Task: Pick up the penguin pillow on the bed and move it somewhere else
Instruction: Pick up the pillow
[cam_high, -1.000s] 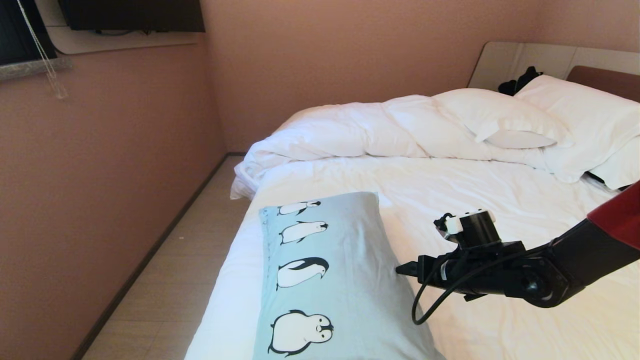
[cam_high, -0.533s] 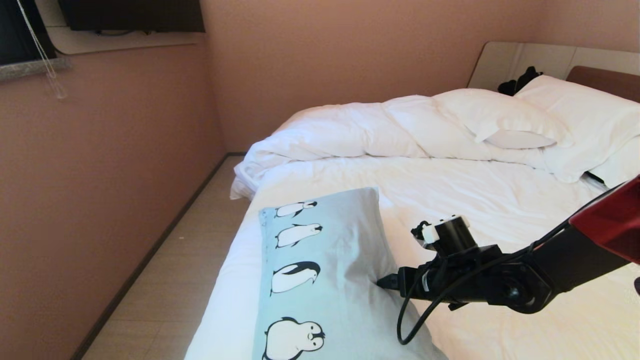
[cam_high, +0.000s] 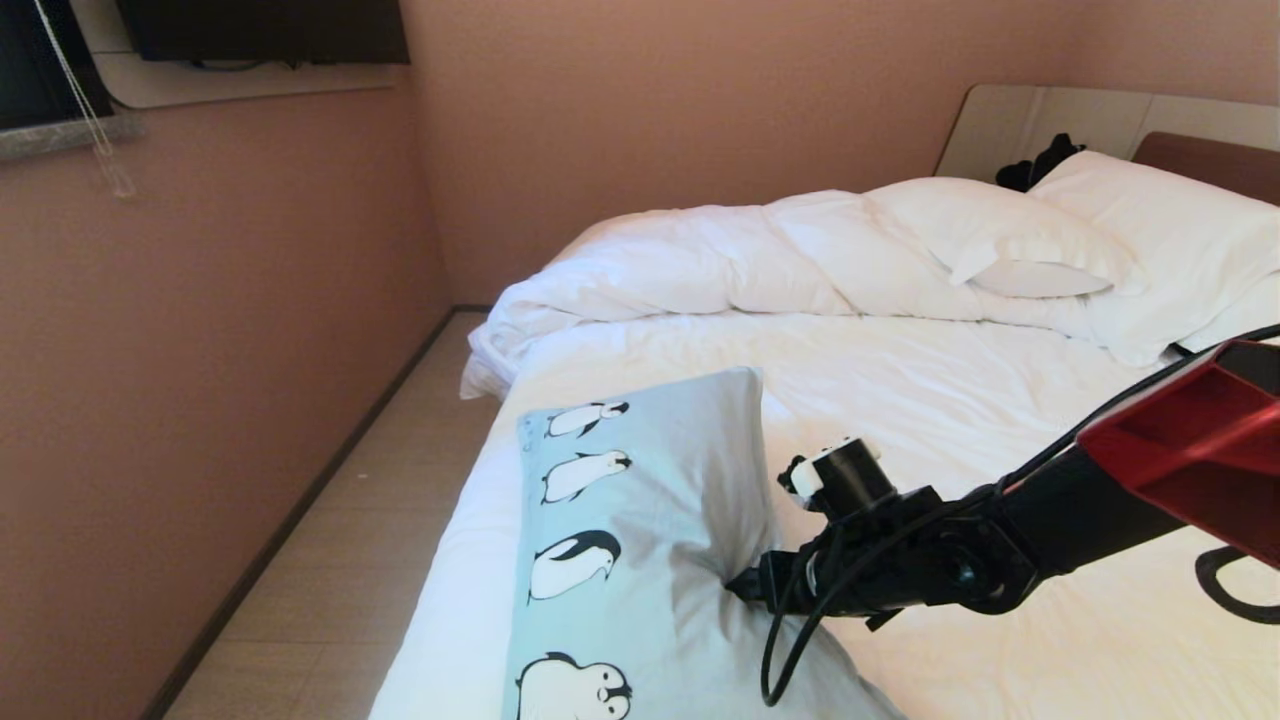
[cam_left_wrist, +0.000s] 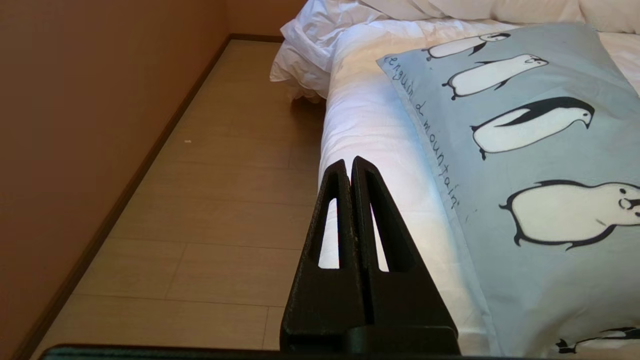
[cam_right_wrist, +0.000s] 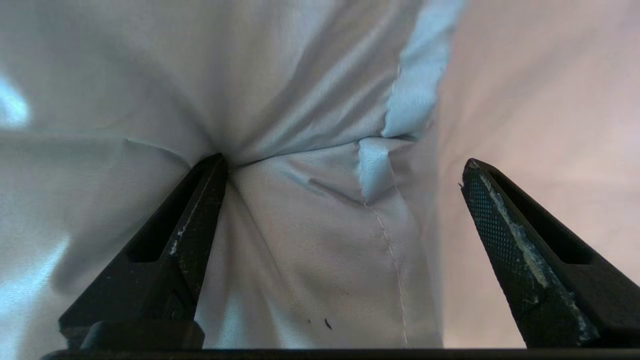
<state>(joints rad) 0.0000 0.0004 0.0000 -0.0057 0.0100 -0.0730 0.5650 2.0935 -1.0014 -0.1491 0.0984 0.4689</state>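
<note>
A: Where is the right pincer (cam_high: 735, 585) against the pillow?

B: It is pressed into the long side edge of the penguin pillow (cam_high: 640, 560), jaws spread wide and gripping nothing yet. In the right wrist view one finger (cam_right_wrist: 200, 200) dents the blue fabric into a pucker, and the other finger (cam_right_wrist: 492, 200) stands over the white sheet, so the pillow's seamed edge lies between them.

A: And which way does the pillow run?

B: Its long axis runs away from the robot along the left part of the bed (cam_high: 950, 400), penguins in a row up its length. The pincer comes at it crosswise, from the right.

A: The left pincer (cam_left_wrist: 350, 165)?

B: Clenched, parked off the bed's left edge over the floor (cam_left_wrist: 210, 190), just beside the pillow. I judge closing the right jaws on the edge is what the lift calls for.
</note>
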